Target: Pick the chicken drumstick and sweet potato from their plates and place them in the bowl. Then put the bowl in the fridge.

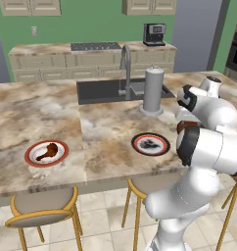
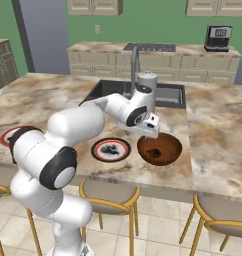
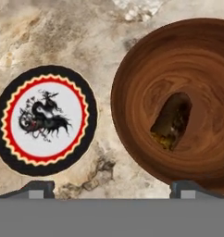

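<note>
The chicken drumstick lies on the red-rimmed plate at the island's near left. The sweet potato sits as a dark lump inside the wooden bowl, and shows there again as the sweet potato in the bowl. The black-rimmed plate beside the bowl holds no food, only a printed figure. My gripper hangs open just above the bowl's left rim, its fingertips wide apart with nothing between them. The gripper hovers over the bowl's left edge.
A sink with a tall faucet and a grey canister stand behind the plates. Stools line the island's front. A tall grey gap between the green walls shows at the back right beside a black oven.
</note>
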Controlling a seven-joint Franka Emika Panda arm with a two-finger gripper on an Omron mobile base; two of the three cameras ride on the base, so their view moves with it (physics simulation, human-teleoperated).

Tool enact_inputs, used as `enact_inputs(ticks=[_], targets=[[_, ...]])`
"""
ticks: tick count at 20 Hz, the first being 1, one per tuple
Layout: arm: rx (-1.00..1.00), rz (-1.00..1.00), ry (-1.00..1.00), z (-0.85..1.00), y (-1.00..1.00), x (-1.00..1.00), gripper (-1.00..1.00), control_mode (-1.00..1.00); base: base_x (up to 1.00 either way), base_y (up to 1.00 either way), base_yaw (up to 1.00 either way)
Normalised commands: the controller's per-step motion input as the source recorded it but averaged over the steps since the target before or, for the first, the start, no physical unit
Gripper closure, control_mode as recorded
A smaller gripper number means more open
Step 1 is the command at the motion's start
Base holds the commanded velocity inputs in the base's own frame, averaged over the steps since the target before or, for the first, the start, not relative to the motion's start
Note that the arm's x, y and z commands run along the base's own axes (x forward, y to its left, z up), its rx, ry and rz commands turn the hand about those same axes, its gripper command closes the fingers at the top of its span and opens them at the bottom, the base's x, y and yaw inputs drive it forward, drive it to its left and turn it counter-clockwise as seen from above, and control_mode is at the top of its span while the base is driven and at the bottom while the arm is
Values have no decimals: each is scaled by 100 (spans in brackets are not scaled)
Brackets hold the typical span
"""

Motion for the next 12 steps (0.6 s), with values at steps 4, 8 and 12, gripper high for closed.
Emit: enact_inputs(ticks=[4,8,12], targets=[[0,16,0,27,76,-2,-100,-100,0,0,0],[0,11,0,23,78,-1,-100,-100,0,0,0],[0,5,0,15,83,-9,-100,-100,0,0,0]])
